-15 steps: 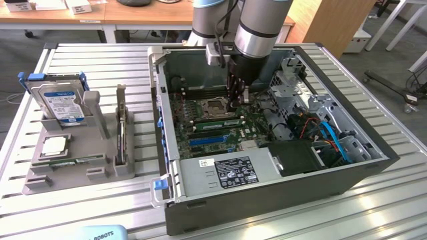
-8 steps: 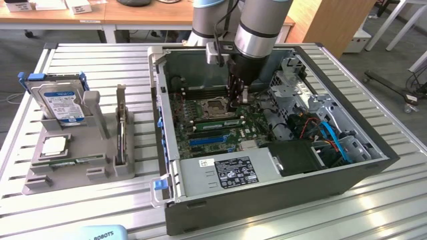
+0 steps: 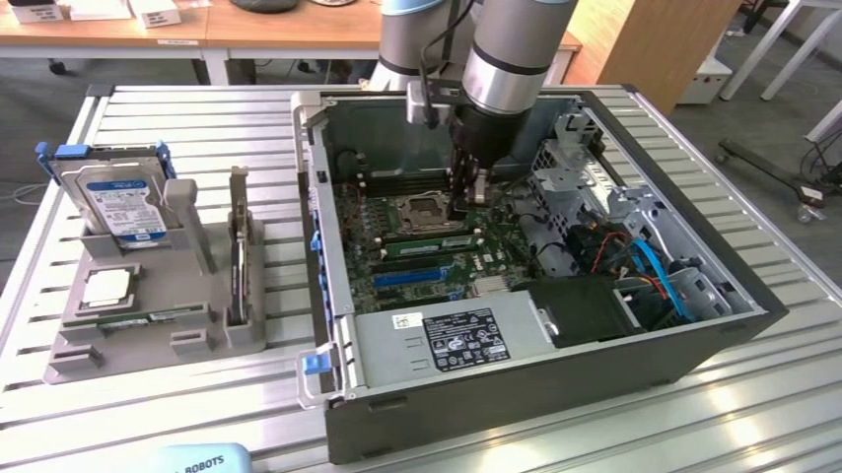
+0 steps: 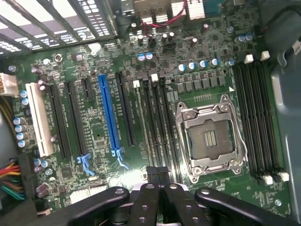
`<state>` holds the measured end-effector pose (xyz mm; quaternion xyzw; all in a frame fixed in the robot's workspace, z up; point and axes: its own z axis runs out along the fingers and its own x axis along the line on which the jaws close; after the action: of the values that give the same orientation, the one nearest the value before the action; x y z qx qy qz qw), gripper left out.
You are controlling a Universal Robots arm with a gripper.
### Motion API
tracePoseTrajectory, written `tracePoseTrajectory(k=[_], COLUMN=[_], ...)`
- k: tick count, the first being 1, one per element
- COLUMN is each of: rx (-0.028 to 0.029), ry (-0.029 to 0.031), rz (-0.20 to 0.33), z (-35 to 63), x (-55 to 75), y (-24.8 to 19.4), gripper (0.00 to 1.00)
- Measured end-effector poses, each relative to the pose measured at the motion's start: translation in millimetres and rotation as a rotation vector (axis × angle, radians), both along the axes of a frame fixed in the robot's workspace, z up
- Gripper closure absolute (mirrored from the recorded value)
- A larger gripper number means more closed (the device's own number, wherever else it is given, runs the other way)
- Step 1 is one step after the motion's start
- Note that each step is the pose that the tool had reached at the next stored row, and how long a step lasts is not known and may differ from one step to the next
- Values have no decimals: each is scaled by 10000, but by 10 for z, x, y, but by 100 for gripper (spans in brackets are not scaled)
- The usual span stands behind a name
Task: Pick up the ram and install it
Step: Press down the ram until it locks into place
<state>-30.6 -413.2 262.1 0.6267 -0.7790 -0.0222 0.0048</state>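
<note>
A green ram stick (image 3: 424,239) stands on edge in a memory slot of the motherboard, just in front of the empty processor socket (image 3: 408,209). My gripper (image 3: 471,202) reaches down into the open computer case and hangs over the end of the stick that lies toward the exterior view's right. I cannot tell whether it touches the stick. In the wrist view the gripper (image 4: 158,173) is shut, its black fingertips pressed together above the dark memory slots (image 4: 157,127) beside the socket (image 4: 211,139). Nothing shows between them.
A grey holder (image 3: 132,340) at the exterior view's left carries a hard drive (image 3: 121,202), a silver processor chip (image 3: 108,286), an upright dark card (image 3: 239,251) and another thin green stick (image 3: 148,318). Metal case walls (image 3: 315,197), a drive cage (image 3: 579,177) and cables (image 3: 645,266) ring the motherboard.
</note>
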Motion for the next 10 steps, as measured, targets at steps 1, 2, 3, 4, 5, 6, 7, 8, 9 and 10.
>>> tracePoseTrajectory(k=[1, 2, 3, 4, 5, 6, 7, 8, 9, 10], rx=[0, 0, 0, 0, 0, 0, 0, 0, 0, 1], ry=[0, 1, 1, 0, 1, 0, 1, 0, 0, 0], rz=[-82, -164, -251, -333, -414, -494, -571, -651, -737, -818], z=[0, 0, 0, -1, -1, -1, -1, -1, -1, -1], x=[0, 0, 0, 0, 0, 0, 0, 0, 0, 0], y=[0, 0, 0, 0, 0, 0, 0, 0, 0, 0], gripper=[90, 90, 90, 90, 90, 90, 90, 90, 90, 90])
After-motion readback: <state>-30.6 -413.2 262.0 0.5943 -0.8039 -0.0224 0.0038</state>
